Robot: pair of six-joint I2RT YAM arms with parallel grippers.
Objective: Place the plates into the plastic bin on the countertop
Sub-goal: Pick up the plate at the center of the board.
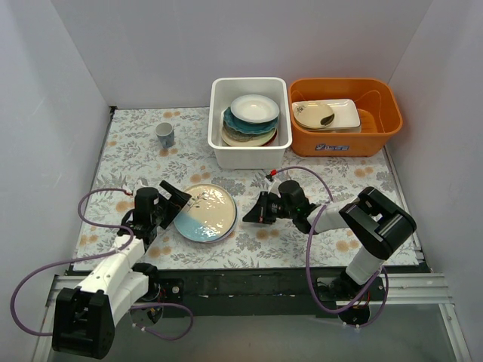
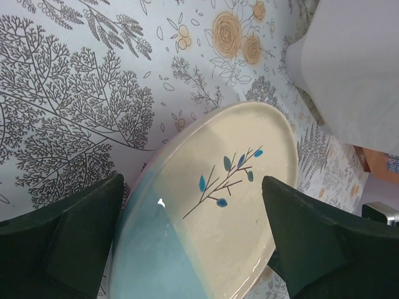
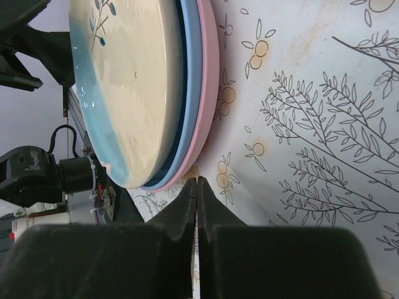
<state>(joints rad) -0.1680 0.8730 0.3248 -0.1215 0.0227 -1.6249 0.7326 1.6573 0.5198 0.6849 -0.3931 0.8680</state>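
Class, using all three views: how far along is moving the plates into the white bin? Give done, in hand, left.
Done: several stacked plates sit in the plastic bin. In hand: nothing is gripped; the open left gripper straddles the sprig plate, and the shut right gripper sits at the pink plate rim. Left: sprig plate, blue plate and pink plate, stacked on the countertop.

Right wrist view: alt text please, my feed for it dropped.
A cream-and-blue plate sits stacked on a blue plate and a pink plate on the leaf-printed countertop. The right gripper, shut and empty, points at the pink plate's rim.
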